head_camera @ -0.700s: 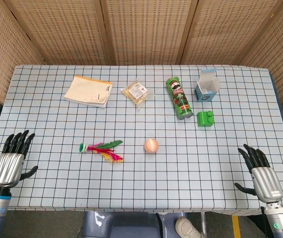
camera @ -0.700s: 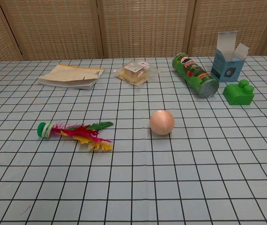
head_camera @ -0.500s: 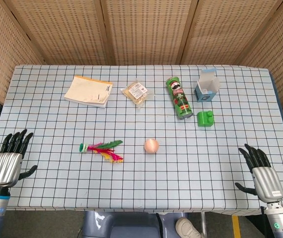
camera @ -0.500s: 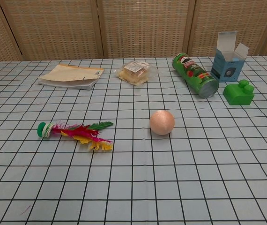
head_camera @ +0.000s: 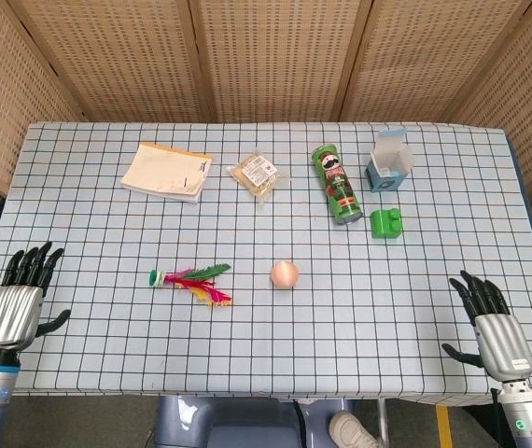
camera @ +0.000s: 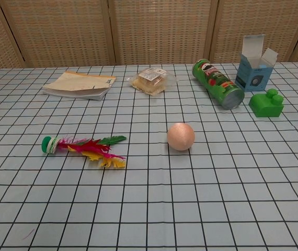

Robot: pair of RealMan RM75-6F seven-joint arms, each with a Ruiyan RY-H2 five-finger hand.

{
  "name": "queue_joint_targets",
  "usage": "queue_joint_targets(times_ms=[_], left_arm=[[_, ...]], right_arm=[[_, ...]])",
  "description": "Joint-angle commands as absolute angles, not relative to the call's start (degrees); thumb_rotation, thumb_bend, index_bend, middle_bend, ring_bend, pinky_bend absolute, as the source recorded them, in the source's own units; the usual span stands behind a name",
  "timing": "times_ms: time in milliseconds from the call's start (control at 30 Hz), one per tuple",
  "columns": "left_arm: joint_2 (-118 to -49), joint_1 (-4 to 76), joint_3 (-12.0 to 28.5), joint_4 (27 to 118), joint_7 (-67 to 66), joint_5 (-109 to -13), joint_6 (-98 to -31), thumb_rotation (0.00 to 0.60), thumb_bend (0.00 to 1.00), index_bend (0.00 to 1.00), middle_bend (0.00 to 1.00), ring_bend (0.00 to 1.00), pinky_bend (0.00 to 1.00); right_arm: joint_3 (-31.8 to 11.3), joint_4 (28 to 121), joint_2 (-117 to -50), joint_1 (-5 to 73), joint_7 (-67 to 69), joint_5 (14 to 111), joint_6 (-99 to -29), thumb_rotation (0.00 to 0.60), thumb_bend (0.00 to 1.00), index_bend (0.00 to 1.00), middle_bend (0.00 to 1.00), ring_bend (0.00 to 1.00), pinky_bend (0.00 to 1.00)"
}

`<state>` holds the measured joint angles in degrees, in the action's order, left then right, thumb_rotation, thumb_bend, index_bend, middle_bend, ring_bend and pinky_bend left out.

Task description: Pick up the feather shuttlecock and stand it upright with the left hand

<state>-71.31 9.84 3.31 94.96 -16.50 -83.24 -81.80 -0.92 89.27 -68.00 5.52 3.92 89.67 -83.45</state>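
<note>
- Head view: shuttlecock [head_camera: 189,281] lies flat on the checked bench [head_camera: 107,224], front-left of centre, green base pointing left, red, yellow and green feathers fanned to the right.
- Left hand [head_camera: 16,302] at the front-left bench edge, well apart from the shuttlecock; fingers [head_camera: 31,265] straight and spread, thumb out, holding nothing.
- Right hand [head_camera: 492,328] at the front-right bench edge, fingers spread too, nothing in it.
- Peach ball [head_camera: 285,273] just right of the feathers, not touching.
- Back row, left to right: notebook [head_camera: 166,171], wrapped snack [head_camera: 257,175], green chip can [head_camera: 337,184] on its side, blue box [head_camera: 389,161] with flap up, green block [head_camera: 386,223] in front of the box.
- Chest view: neither hand shows; shuttlecock [camera: 83,148] on its side, ball [camera: 181,136] to its right, chip can [camera: 218,83] with its bottom end facing the camera.
</note>
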Motion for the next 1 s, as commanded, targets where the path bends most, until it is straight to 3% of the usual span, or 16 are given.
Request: queue_joint_targets(times_ms=[33,533,633,900,1000], left_arm=[[-71.38,9.88,3.19,94.96,-16.54,-83.43,-81.76,0.600,0.20,0.01,0.00,0.00,0.00],[-71.84,10.07,2.77,95.02,-16.69,-84.31,-81.72,0.600,0.20,0.05,0.00,0.00,0.00],[-71.82,10.75,3.08,95.80,-16.90,-84.82,-81.31,0.600,0.20,0.10,0.00,0.00,0.00],[-71.44,16.17,4.77,100.88,-22.78,-86.28,-75.75,0.600,0.22,0.35,0.00,0.00,0.00],[-72.88,18.37,5.37,102.20,-25.79,-85.02,-72.68,0.600,0.28,0.40,0.00,0.00,0.00]], right_arm=[[-0.86,89.34,-67.88,5.45,4.06,89.79,-83.59,0.600,0.04,0.00,0.00,0.00,0.00],[-0.82,89.53,-67.51,5.33,4.52,89.74,-83.61,0.600,0.04,0.00,0.00,0.00,0.00],[-0.87,89.47,-67.47,5.30,4.74,89.53,-83.54,0.600,0.04,0.00,0.00,0.00,0.00],[-1.04,89.76,-67.35,5.38,4.77,89.26,-83.34,0.600,0.04,0.00,0.00,0.00,0.00],[-1.13,89.71,-67.32,5.42,5.01,89.04,-83.21,0.600,0.04,0.00,0.00,0.00,0.00]])
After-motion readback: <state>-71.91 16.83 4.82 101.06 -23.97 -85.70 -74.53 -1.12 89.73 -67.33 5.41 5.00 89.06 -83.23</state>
